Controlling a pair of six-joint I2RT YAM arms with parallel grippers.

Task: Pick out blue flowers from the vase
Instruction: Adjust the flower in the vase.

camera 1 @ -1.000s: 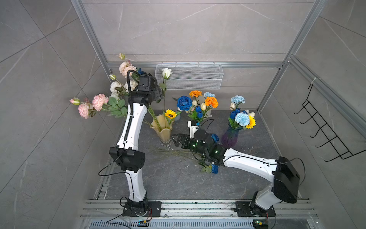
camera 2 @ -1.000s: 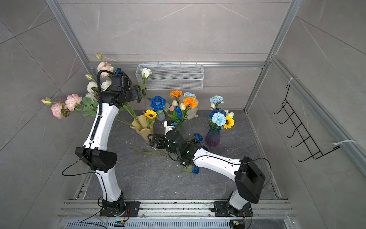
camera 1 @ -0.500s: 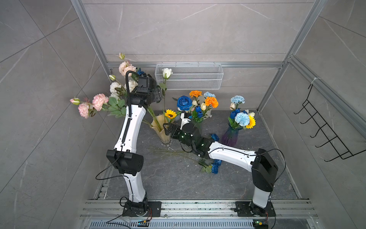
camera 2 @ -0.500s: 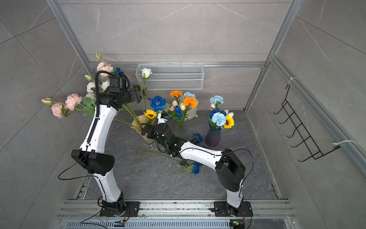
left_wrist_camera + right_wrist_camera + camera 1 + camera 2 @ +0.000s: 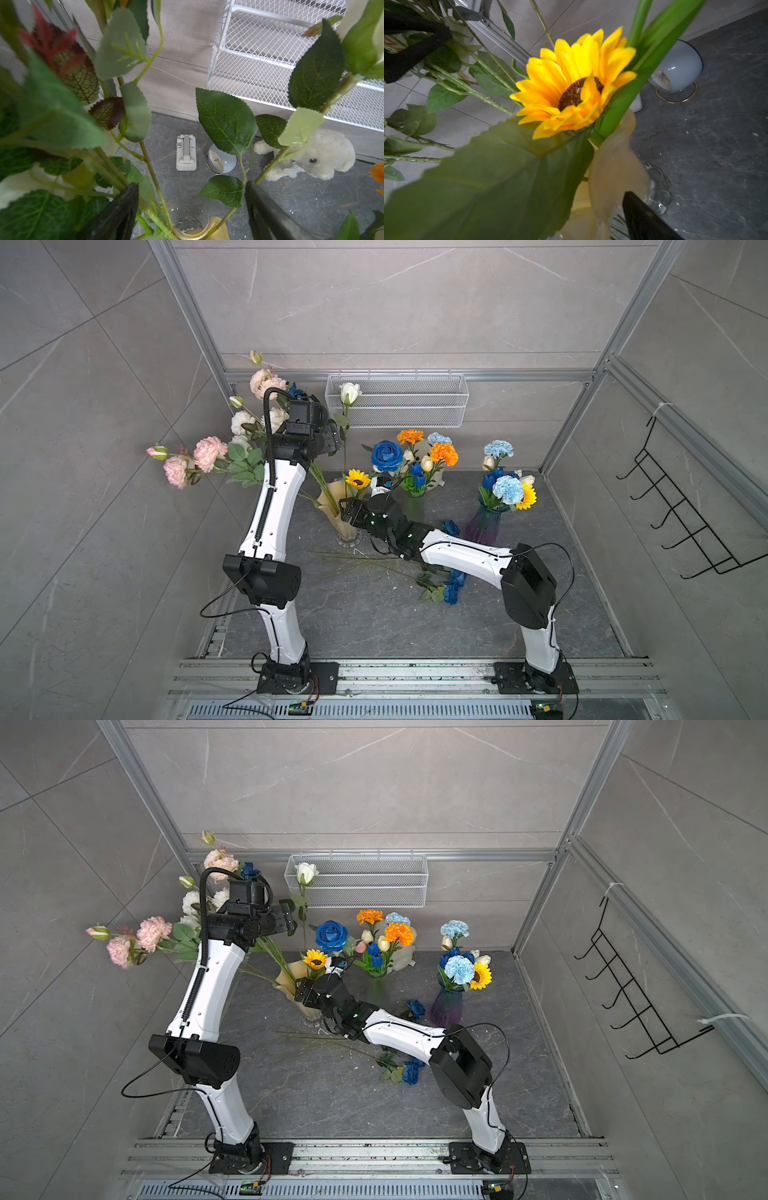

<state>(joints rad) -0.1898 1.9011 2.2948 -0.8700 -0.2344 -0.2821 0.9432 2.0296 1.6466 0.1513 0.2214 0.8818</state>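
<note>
**Top views.** In both top views the left gripper [image 5: 334,438] is raised among the leafy stems above the yellow vase [image 5: 334,506]. The right gripper [image 5: 348,511] is well above the table, just beside that vase and under the sunflower [image 5: 358,479]. Blue flowers [image 5: 453,588] lie on the table [image 5: 365,614], partly under the right forearm and near the purple vase [image 5: 484,524]. A blue rose [image 5: 387,456] stands upright behind the right gripper; which vase holds it cannot be told.

**Left wrist view.** The dark fingers [image 5: 122,214] are spread wide. Green stems and leaves pass between them unpinched and crowd the view. The yellow vase rim shows below, with a plush toy [image 5: 315,158] and a wire basket [image 5: 270,41] beyond.

**Right wrist view.** The sunflower and a large leaf [image 5: 492,178] block most of the frame. Only one finger [image 5: 643,218] shows, beside the vase wall, but this gripper is open.
</note>
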